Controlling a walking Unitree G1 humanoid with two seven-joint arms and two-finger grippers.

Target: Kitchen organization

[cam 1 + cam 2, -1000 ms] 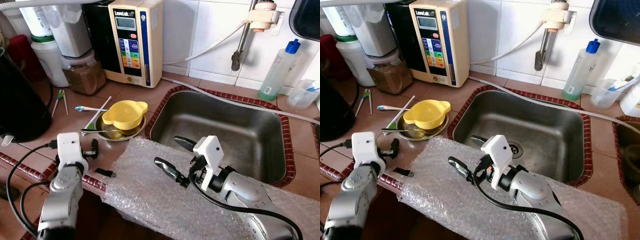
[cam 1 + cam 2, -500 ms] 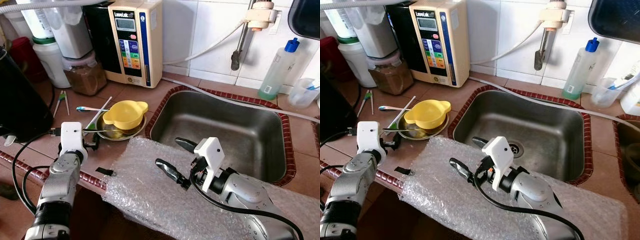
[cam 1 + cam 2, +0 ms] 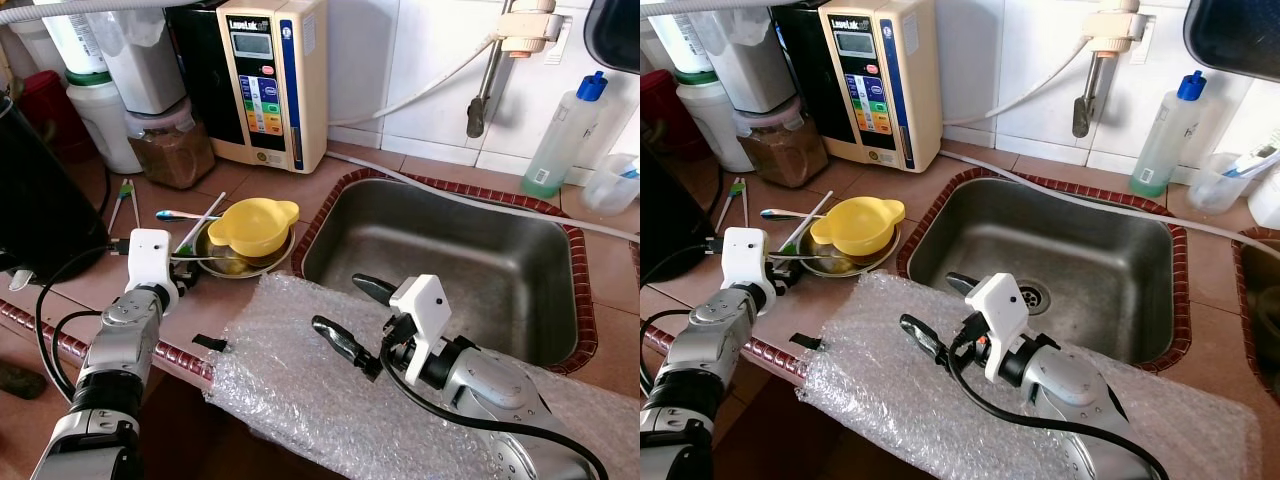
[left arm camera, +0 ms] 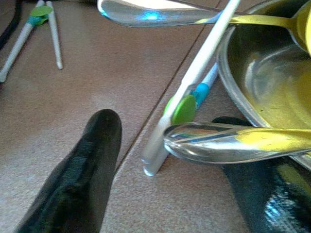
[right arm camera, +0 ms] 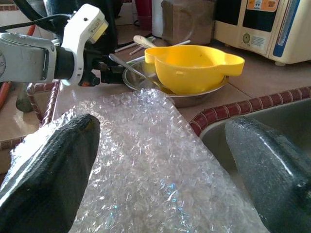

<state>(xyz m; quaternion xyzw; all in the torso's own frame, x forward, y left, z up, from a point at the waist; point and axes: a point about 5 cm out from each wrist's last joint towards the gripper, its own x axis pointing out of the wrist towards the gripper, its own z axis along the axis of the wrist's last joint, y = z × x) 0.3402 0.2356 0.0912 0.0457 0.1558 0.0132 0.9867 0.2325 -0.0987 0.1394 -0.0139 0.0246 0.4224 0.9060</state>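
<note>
Spoon handle of bright polished steel (image 4: 233, 141), thin and rigid, juts over the rim of the shallow steel dish (image 3: 272, 262) on the brown tiled counter (image 3: 250, 185), left of the sink. Likely light, hard and slippery; my guess is the best hold is across the flat handle end where it overhangs the rim.

Left gripper (image 3: 185, 282): black fingers parted, one on each side of that handle end, nothing held yet. Just beside it lies a white plastic stick with a green tab (image 4: 189, 92), smooth and light.

Yellow plastic bowl with two lugs (image 3: 252, 225) sits in the dish, glossy, rigid.

Clear bubble wrap sheet (image 3: 300, 400), soft and crinkly, drapes the counter edge.

Right gripper (image 3: 350, 315) hovers over the wrap, fingers wide apart, empty.

Stainless sink basin (image 3: 450, 250), matte, rounded corners, with a red tile border.
</note>
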